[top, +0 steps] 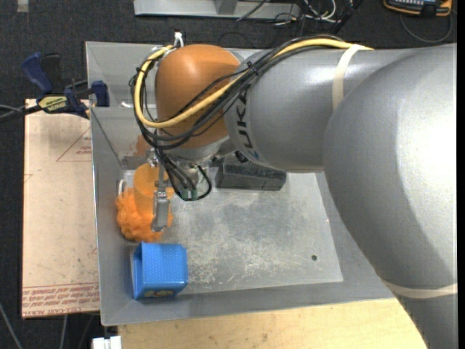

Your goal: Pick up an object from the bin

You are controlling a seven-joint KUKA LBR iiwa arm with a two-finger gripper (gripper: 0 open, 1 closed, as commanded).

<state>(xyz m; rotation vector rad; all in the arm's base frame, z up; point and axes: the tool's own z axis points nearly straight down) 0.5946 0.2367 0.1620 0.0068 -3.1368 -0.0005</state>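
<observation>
The KUKA arm is seen reaching into the grey metal bin from the right, with its rounded orange wrist cover placed over the far-left part of the bin. Yellow and black cables are looped around that cover and are led down towards the gripper.

The gripper is lowered at the bin's left side, right against an orange fuzzy lump. This soft, ragged-edged thing lies on the bin floor close to the left wall, about midway between the far and near ends. The gripper's metal tip is seen in front of the lump's right side, touching or overlapping it. Whether the gripper is set wide or narrow cannot be told, and it cannot be made out whether the lump is enclosed by it.

Just nearer than the lump, a blue textured box is found in the near-left corner of the floor, slightly apart from the lump's lower edge. A dark grey flat object is seen further right, towards the middle of the bin, partly hidden under the arm; its kind cannot be determined. The floor between the box and this object is scuffed and speckled.
</observation>
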